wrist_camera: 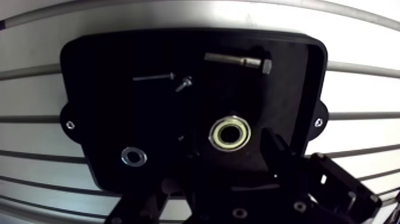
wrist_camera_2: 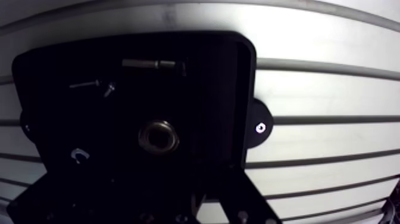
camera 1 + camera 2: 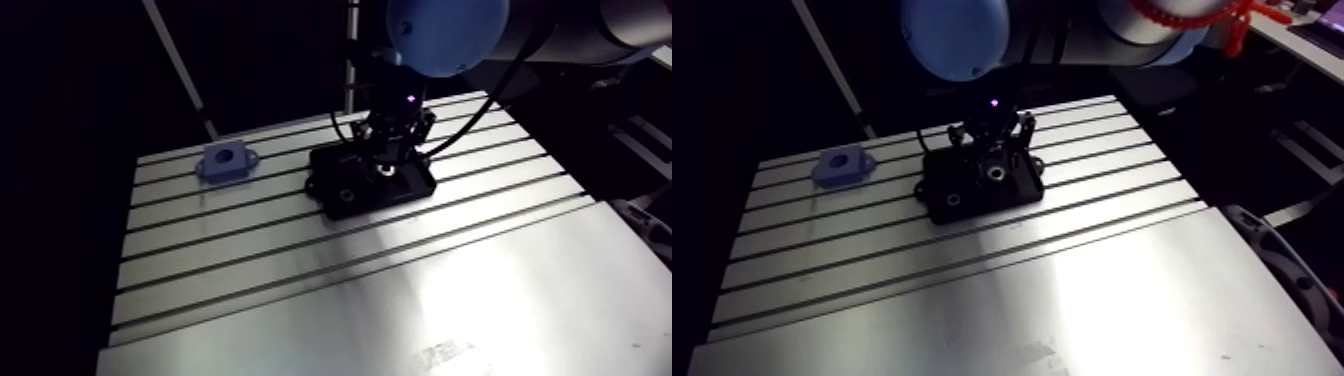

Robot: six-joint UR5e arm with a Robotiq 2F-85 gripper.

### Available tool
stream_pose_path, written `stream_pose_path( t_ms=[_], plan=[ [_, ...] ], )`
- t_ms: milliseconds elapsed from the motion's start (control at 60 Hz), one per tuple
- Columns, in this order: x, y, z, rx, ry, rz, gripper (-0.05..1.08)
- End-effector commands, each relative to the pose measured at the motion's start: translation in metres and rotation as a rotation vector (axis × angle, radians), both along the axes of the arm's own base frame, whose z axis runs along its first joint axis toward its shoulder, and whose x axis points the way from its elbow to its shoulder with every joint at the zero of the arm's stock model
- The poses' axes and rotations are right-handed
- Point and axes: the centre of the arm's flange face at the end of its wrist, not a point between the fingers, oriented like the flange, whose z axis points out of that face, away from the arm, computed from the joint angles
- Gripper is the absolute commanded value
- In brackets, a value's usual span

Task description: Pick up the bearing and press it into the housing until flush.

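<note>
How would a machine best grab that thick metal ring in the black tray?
Probably across the outer rim of the bearing, coming straight down from above: it lies flat in the black tray, hole upward, so only its round sides offer opposing faces.

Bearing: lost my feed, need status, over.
Gripper open, low over tray. Bearing lying in tray, not gripped. Housing apart on table. Bolt clear of bearing.
</note>
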Motion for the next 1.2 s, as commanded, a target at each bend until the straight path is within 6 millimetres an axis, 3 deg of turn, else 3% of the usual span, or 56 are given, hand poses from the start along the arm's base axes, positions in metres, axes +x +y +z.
stream_pose_path(
  t_ms=[17, 1200],
  plan=[
    [-0.0011, 0.0002, -0.0019, -0.001, -0.002, 0.001, 0.41],
    [-0.0026, 0.0008, -0.0068, 0.003, 0.012, 0.002, 0.47]
  ],
)
